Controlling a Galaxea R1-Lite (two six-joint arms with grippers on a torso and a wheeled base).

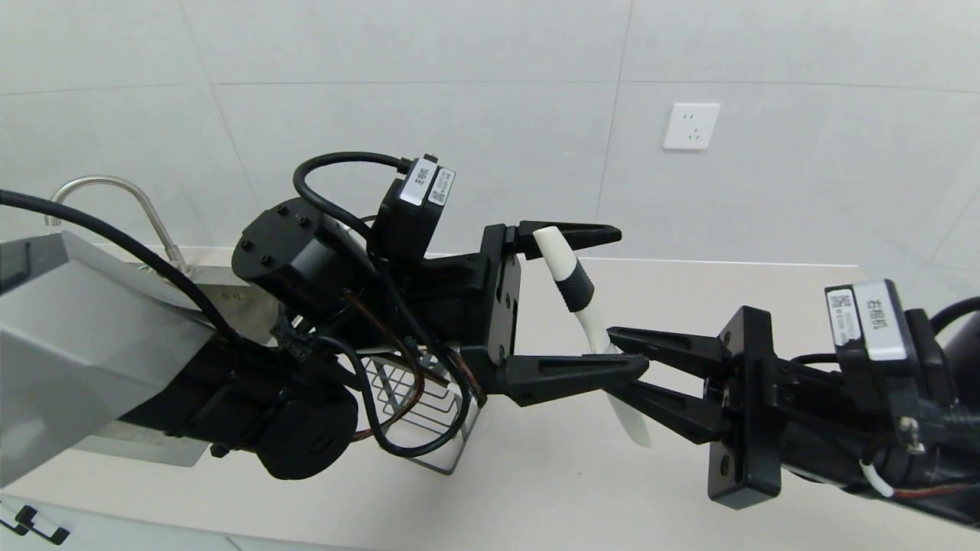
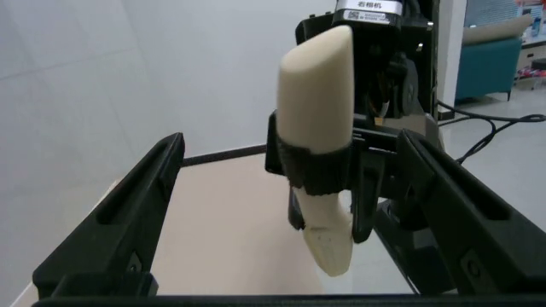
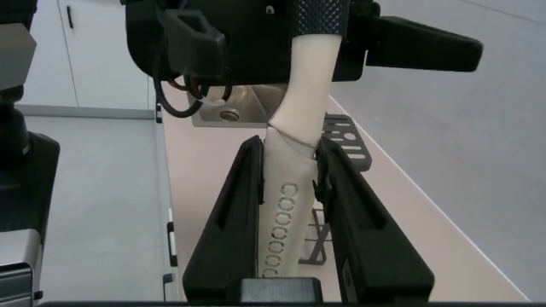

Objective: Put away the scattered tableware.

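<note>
Over counter (image 1: 689,306), right hand (image 1: 614,360) grips utensil (image 1: 576,285).

Matte black throughout — left gripper (image 1: 632,298), right gripper (image 1: 612,361) angular; looped cables (image 1: 321,164), white labels (image 1: 873,317), grey shell (image 1: 69,344).

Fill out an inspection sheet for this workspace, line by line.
Surface: pale beige countertop, with a rack standing on it.
Job's things: white slotted plastic utensil with a black grip band, held tilted in the air.
Clutter: nothing seen.
Grippers: right gripper, fingers shut on the utensil's slotted end; left gripper, fingers open on either side of the handle.
Cables: black cables looping over the left wrist.
Surroundings: metal wire rack, curved steel faucet, white wall socket, grey tiled wall.
</note>
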